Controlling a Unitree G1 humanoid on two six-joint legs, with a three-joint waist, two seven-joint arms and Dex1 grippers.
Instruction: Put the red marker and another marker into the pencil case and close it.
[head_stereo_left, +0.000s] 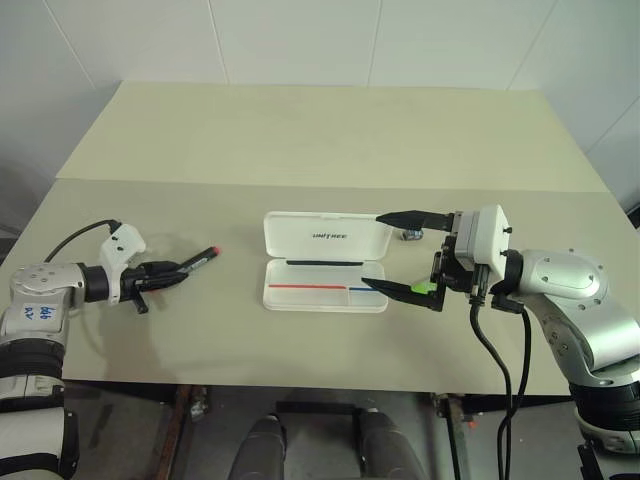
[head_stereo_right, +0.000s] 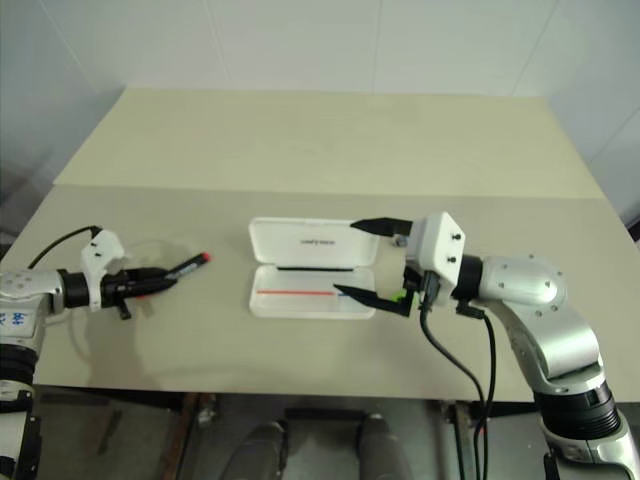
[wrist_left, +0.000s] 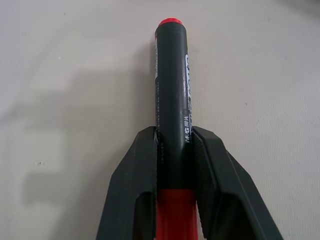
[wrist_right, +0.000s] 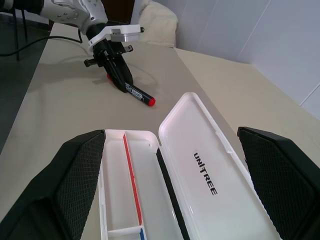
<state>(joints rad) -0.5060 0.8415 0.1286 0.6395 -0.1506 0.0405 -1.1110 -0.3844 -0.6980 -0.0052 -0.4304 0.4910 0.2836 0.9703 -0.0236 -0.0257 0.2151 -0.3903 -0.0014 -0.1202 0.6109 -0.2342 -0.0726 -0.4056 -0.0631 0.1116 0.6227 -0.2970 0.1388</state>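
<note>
The step in hand is the pick-up of the red marker. The left gripper has its two black fingers clamped on the marker's black barrel, with the barrel's red-tipped end sticking out past the fingertips; the left wrist view shows both pads pressed against the barrel on either side. In the head view the marker sits at about nine o'clock from the pencil case, well apart from it, low over the table; whether it has left the surface cannot be told.

The pencil case lies open in the middle of the table, lid folded back toward twelve o'clock with the lettering showing, tray toward six o'clock. The tray, with its red and blue stripe, looks empty.

The right gripper hangs at the three o'clock end of the case with its jaws spread wide, one finger over the lid's end and one over the tray's end, grasping nothing. The green marker shows as a lime patch just beside the lower finger, at about four o'clock from the case. A small dark lump rests on the table near the lid's three o'clock corner.

The next move likely calls for lifting the red marker, carrying it toward three o'clock over the tray, turning it parallel to the tray's long side, and letting go low enough that it does not bounce out. The right arm may need to make room first.
</note>
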